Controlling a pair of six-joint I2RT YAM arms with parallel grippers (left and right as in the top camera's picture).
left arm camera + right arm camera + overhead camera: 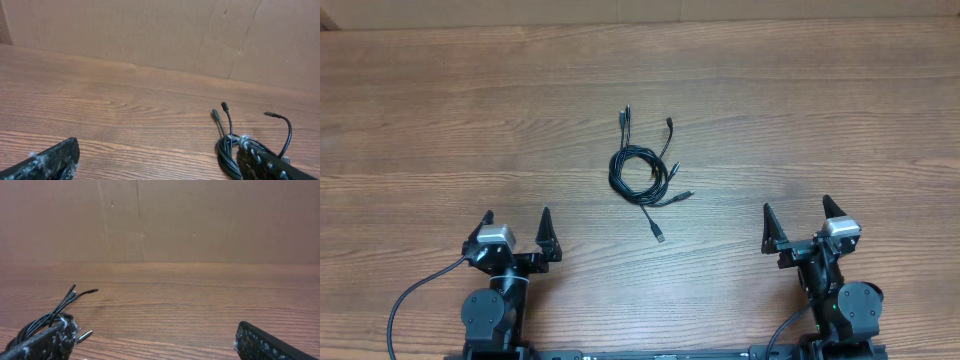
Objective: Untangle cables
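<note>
- The cables (642, 172) lie in one tangled bundle near the middle of the bench (430, 110). It is a small coil with several plug ends poking out of it.
- Two plugs point toward the far side, another sticks out to the upper right, and one loose end trails back toward the arms.
- The left end effector (516, 215) sits by the near edge, well apart from the bundle and off to its left. It is released, with the jaws spread wide and nothing between them.
- The right end effector (797, 205) sits by the near edge on the other side, also well apart from the cables. It too is released and grasps nothing.
- The bundle lies farther out on the bench than either end effector, roughly between them sideways.
- In the left wrist view the cables (226, 150) lie ahead and to the right, partly hidden behind one finger (270, 165), with thin plug ends curving up above the coil.
- In the right wrist view the cables (47, 317) lie ahead and to the left, just behind a finger.
- A cardboard wall (200, 220) stands along the far edge of the bench.
</note>
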